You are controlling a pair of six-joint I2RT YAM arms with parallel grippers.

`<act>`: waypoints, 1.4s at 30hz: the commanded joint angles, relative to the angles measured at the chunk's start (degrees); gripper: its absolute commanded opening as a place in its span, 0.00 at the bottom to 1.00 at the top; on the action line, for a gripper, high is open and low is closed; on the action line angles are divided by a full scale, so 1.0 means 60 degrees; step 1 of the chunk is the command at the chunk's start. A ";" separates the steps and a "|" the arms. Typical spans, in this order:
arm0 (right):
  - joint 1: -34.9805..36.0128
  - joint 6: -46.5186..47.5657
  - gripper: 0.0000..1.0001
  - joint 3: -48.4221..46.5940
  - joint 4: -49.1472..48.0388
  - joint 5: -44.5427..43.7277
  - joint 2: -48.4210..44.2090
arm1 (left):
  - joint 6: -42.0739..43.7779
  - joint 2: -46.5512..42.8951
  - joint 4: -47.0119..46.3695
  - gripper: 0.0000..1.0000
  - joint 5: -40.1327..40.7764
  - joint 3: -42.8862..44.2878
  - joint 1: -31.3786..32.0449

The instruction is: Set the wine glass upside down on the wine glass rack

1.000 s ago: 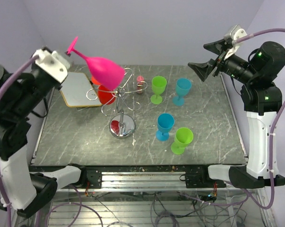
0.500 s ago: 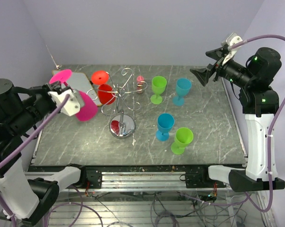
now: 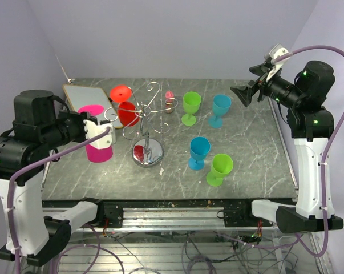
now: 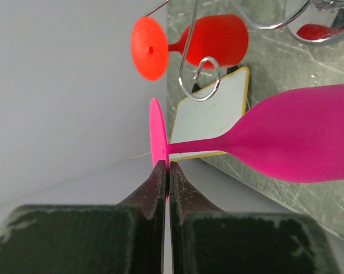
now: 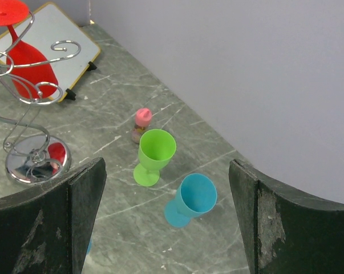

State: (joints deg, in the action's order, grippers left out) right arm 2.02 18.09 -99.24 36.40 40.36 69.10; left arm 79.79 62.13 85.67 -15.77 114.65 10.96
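Grey veined tabletop (image 3: pixel 246 171), plain lilac walls (image 3: pixel 172 34) behind and at both sides. Left gripper (image 4: pixel 167 165) clamped tight on the foot of the pink wine glass (image 4: pixel 297 134), bowl down; held clear of the table. Wine glass rack (image 3: pixel 146 123) at 3 o'clock of that gripper, near but apart, red glass (image 3: pixel 128 112) hung on it inverted. Right gripper (image 3: pixel 243 93) spread wide, raised at the table's 2 o'clock.

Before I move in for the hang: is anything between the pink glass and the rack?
Nothing stands between them. The left gripper holds the pink wine glass inverted, left of the wine glass rack. A red wine glass already hangs on the rack's back-left arm, close to the nearest empty loop, so clearance may be tight.
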 commanded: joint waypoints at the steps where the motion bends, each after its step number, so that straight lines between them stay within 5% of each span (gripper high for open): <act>1: -0.0166 0.0051 0.88 0.0196 -0.0071 -0.0059 -0.0162 | 0.1189 0.0032 -0.0021 0.07 -0.1144 -0.0416 0.0046; 20: -0.0393 -0.0001 0.89 0.0551 -0.0221 0.0052 -0.0114 | 0.2067 0.0874 -0.1183 0.07 -0.2633 -0.1455 0.0836; 42: -0.0504 -0.0008 0.89 0.0372 -0.0160 0.0146 0.0187 | 0.0785 0.1319 -0.3033 0.07 0.0407 -0.2115 0.1410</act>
State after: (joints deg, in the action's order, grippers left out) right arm -0.34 18.06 -96.27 36.32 40.56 70.02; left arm 85.45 70.19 69.73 -18.35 101.75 18.98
